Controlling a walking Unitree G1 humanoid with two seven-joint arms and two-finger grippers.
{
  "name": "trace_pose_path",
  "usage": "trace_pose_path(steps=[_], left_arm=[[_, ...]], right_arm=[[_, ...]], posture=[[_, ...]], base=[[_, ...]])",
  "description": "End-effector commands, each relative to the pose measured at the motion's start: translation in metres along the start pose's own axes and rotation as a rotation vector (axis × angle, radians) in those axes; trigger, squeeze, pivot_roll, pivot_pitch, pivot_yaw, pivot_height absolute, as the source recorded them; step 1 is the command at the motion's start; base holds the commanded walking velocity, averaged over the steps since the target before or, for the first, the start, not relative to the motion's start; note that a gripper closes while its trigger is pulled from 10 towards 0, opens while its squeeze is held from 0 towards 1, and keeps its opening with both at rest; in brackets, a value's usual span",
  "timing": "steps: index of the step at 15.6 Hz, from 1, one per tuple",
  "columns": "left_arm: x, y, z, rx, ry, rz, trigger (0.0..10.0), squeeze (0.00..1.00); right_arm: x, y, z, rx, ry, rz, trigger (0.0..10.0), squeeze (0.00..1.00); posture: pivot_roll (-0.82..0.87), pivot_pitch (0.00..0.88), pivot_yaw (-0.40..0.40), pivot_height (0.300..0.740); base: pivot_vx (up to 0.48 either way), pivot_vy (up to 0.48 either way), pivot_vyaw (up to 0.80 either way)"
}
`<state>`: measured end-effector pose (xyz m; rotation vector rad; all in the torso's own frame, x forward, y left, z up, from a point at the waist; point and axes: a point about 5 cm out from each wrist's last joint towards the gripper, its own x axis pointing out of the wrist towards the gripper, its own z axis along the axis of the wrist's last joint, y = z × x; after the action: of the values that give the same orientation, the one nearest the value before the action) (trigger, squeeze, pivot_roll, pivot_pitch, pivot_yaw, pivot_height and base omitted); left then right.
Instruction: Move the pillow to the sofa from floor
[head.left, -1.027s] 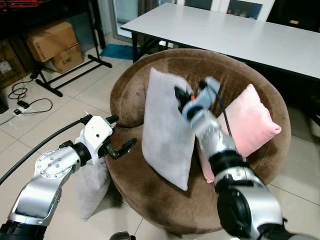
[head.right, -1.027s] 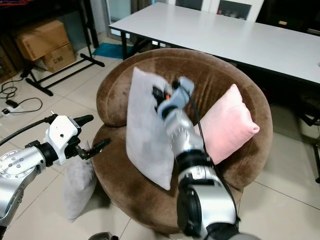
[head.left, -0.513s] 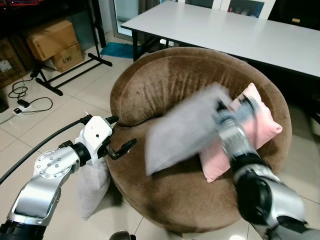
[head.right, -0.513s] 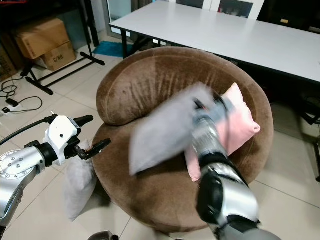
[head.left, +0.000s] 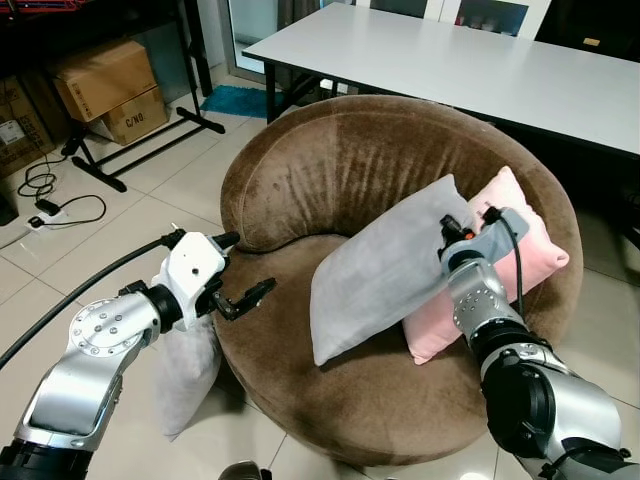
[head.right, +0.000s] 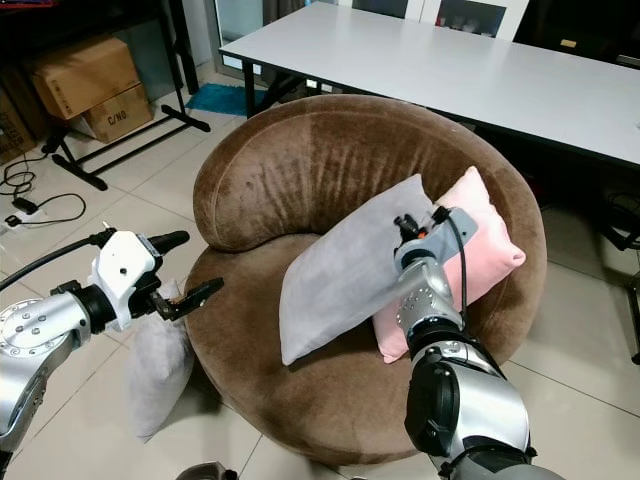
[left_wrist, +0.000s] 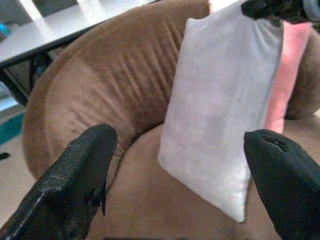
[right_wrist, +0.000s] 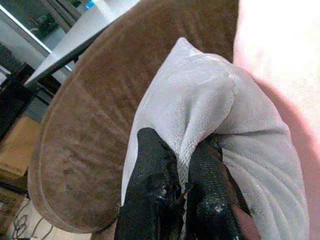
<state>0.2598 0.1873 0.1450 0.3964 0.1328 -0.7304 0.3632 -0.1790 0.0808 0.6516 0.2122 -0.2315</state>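
Grey pillow lies tilted on the seat of the round brown sofa, upper corner up near the backrest, lower corner down on the seat cushion, its right edge overlapping the pink pillow that leans vs the sofa back on the robot's right. Right hand is at the grey pillow's upper right corner, fingers clamped together on a bunched fold of the fabric; wrist view shows the cloth pinched between both black fingers w/ pink pillow just beside. Right arm reaches up across the sofa's front edge & over the pink pillow's lower part. Left hand hovers just off the sofa's left rim, fingers apart, holding nothing; in its wrist view the two black fingertips frame the grey pillow & sofa back w/o touching either. 2nd grey pillow sits on the tiled floor propped vs the sofa's left side, partly under the left arm. White worktop stands behind the sofa. Cardboard boxes at far left by a black stand; cables on the floor nearby
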Motion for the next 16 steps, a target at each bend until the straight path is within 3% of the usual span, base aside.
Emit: trace_pose_path(steps=[1, 3, 5, 6, 10, 11, 12, 14, 16], left_arm=[[0.001, -0.005, 0.001, -0.025, 0.005, -0.06, 10.0, 0.0], [0.0, -0.011, -0.001, -0.053, 0.011, -0.101, 10.0, 0.0], [-0.001, -0.012, -0.002, -0.071, 0.008, -0.103, 10.0, 0.0], [0.0, -0.012, -0.003, -0.081, 0.004, -0.099, 10.0, 0.0], [-0.001, -0.008, -0.004, -0.091, -0.01, -0.004, 10.0, 0.0], [-0.002, -0.008, -0.005, -0.093, -0.003, 0.004, 10.0, 0.0], [-0.002, -0.008, -0.004, -0.08, -0.012, 0.042, 10.0, 0.0], [-0.003, -0.002, 0.0, -0.095, -0.045, 0.192, 10.0, 0.0], [-0.003, -0.004, 0.001, -0.098, -0.036, 0.224, 10.0, 0.0]], right_arm=[[0.0, -0.007, 0.006, -0.015, -0.034, -0.033, 10.0, 1.0], [-0.003, -0.012, 0.001, -0.026, -0.04, -0.051, 10.0, 1.0], [-0.006, -0.015, 0.0, -0.112, -0.08, -0.05, 10.0, 1.0], [-0.01, -0.014, 0.005, -0.077, -0.16, -0.008, 10.0, 1.0], [-0.021, -0.019, 0.028, -0.106, -0.331, -0.045, 10.0, 1.0], [-0.023, -0.02, 0.03, -0.117, -0.344, -0.058, 10.0, 0.71], [-0.033, -0.016, 0.039, -0.199, -0.442, -0.039, 10.0, 0.0], [-0.053, 0.008, 0.038, -0.303, -0.425, 0.17, 10.0, 0.0], [-0.073, 0.024, 0.032, -0.365, -0.348, 0.278, 10.0, 0.0]], posture=[[-0.01, 0.0, -0.024, 0.74], [0.0, 0.0, -0.031, 0.74], [-0.01, 0.0, -0.035, 0.74], [-0.01, 0.0, -0.037, 0.74], [-0.01, 0.0, -0.044, 0.74], [-0.01, 0.0, -0.044, 0.74], [-0.02, 0.0, -0.05, 0.74], [-0.03, 0.0, -0.058, 0.74], [-0.03, 0.0, -0.071, 0.74]], base=[[0.0, 0.0, 0.0], [0.0, 0.0, 0.0], [0.0, 0.0, 0.0], [0.0, 0.0, 0.0], [0.0, 0.0, 0.0], [0.0, 0.0, 0.0], [0.0, 0.0, 0.0], [0.0, 0.0, 0.0], [0.0, 0.165, 0.0]])
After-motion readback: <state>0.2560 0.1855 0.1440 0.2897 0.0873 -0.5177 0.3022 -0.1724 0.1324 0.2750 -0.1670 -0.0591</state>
